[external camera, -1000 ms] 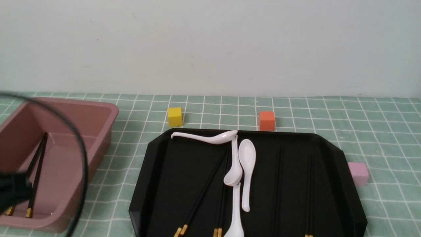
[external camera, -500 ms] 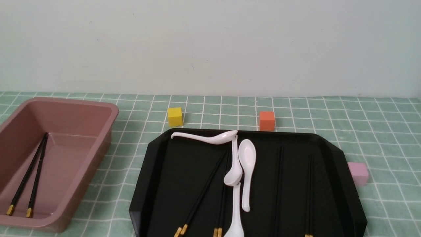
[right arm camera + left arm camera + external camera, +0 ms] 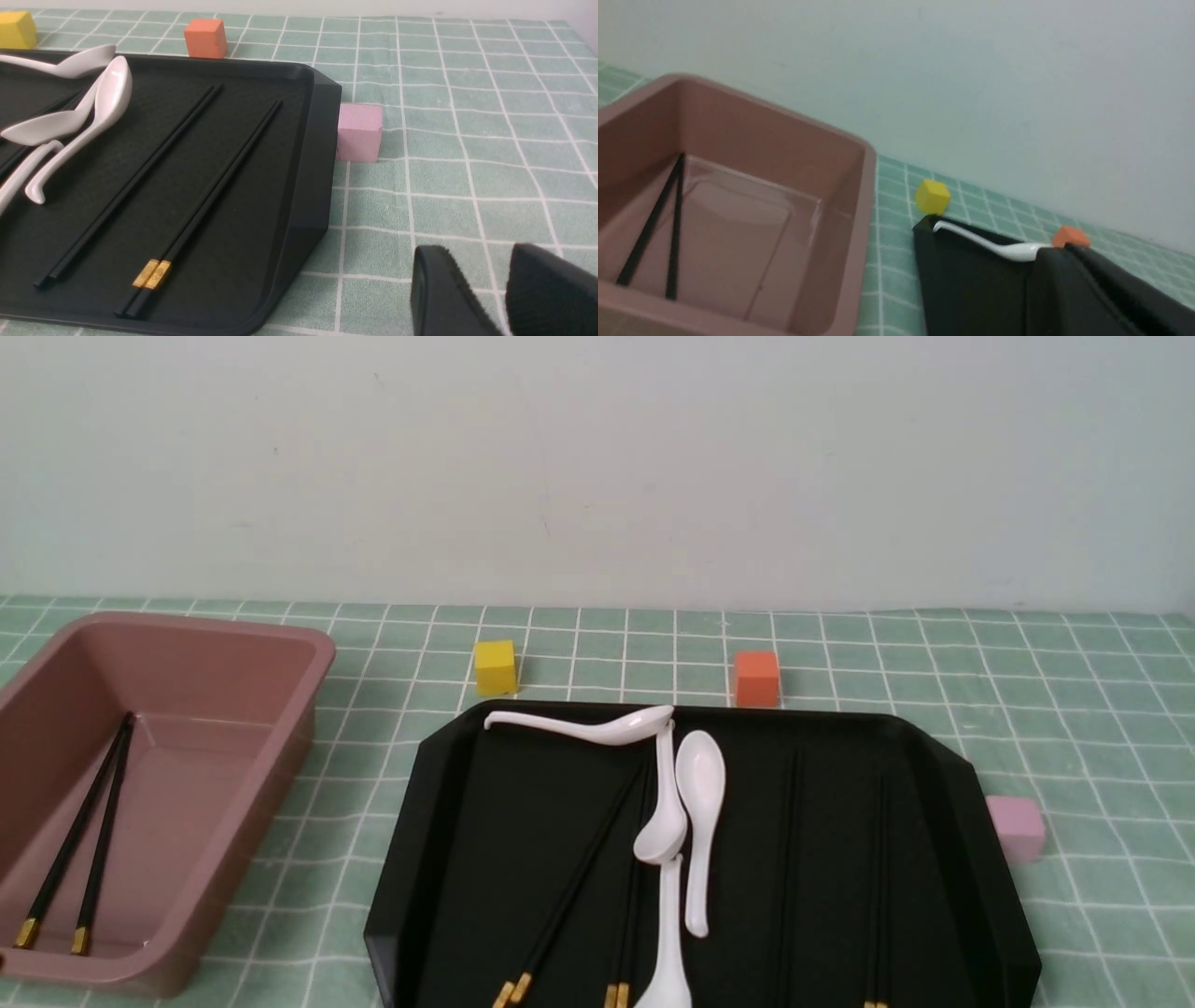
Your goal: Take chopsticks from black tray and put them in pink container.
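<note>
A: Start with the bench — green checked cloth. Your black tray sits centre, and the pink container stands just off its left side.

B: Where do the chopsticks lie?

A: One pair is already in the pink container, gold caps toward you. Four pairs remain on the tray: two by the white spoons, a third pair further right and a fourth pair nearest the tray's right rim. All run roughly front to back, gold caps at the near end on all but the third pair.

B: And your fingers?

A: The right gripper hangs low over the cloth just beyond the tray's near right corner, fingers a narrow gap apart, holding nothing. The left gripper is held back, short of the tray and the container — its fingers are closed and empty.

B: So which arm goes?

A: Judging by this, your right arm is nearer the rim pair: it lies to that gripper's left, so you'd close across its long axis.
</note>
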Controlling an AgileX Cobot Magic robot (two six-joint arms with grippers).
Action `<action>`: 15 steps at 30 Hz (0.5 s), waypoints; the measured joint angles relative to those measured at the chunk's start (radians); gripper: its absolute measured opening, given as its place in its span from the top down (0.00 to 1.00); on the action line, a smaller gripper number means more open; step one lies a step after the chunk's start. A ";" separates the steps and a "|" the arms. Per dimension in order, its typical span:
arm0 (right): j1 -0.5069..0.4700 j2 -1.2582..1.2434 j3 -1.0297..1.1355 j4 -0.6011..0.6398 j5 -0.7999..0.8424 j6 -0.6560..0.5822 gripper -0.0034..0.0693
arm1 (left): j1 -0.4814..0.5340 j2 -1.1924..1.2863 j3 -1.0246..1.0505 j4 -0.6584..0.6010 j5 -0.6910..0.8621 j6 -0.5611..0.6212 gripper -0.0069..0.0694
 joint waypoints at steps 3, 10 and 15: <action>0.000 0.000 0.000 0.000 0.000 0.000 0.62 | -0.012 0.000 0.044 0.086 -0.006 -0.091 0.93; 0.000 0.000 0.000 0.000 0.000 0.000 0.62 | -0.187 0.000 0.097 0.481 -0.038 -0.382 0.93; 0.000 0.000 0.000 0.000 0.000 0.000 0.62 | -0.234 0.000 0.168 0.541 -0.056 -0.404 0.92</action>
